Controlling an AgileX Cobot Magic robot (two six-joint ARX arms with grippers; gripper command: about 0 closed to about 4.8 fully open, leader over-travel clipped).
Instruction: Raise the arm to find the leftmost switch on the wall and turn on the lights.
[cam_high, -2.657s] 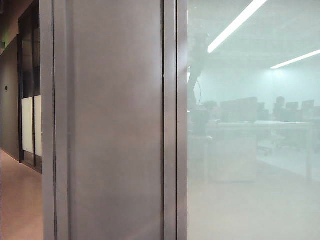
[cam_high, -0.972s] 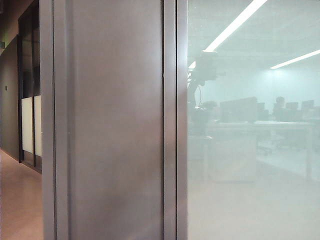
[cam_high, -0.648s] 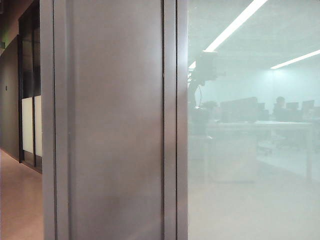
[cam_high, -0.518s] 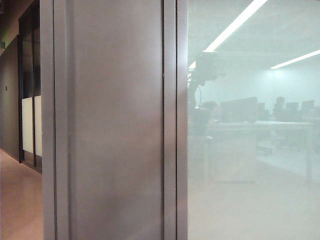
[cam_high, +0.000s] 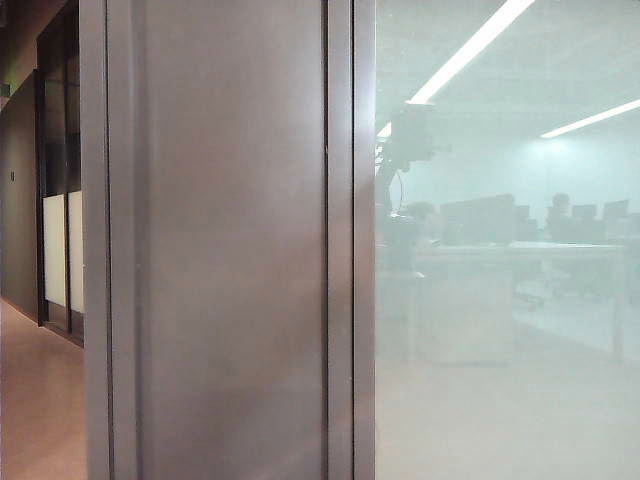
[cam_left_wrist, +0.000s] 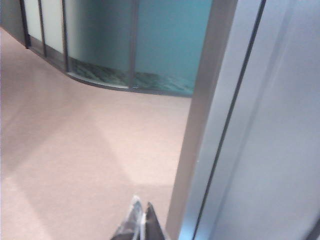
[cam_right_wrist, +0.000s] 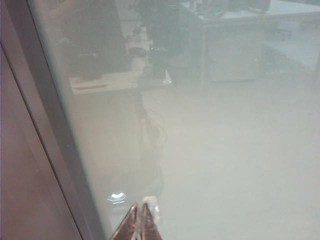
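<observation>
From the exterior camera I get the wall (cam_high: 235, 250), a tall grey panel, with the arm (cam_high: 400, 160) only a hazy silhouette in the frosted glass (cam_high: 500, 350) right of it. No switch showing anywhere, so I can't say which way it lies.

Left wrist cam: the left gripper (cam_left_wrist: 139, 222) has its tips pressed together over the floor (cam_left_wrist: 75, 150), right beside the wall's metal strip (cam_left_wrist: 200, 150), so it looks nearer.

Right wrist cam: the right gripper (cam_right_wrist: 139, 220) is pinched closed too, facing glass.
</observation>
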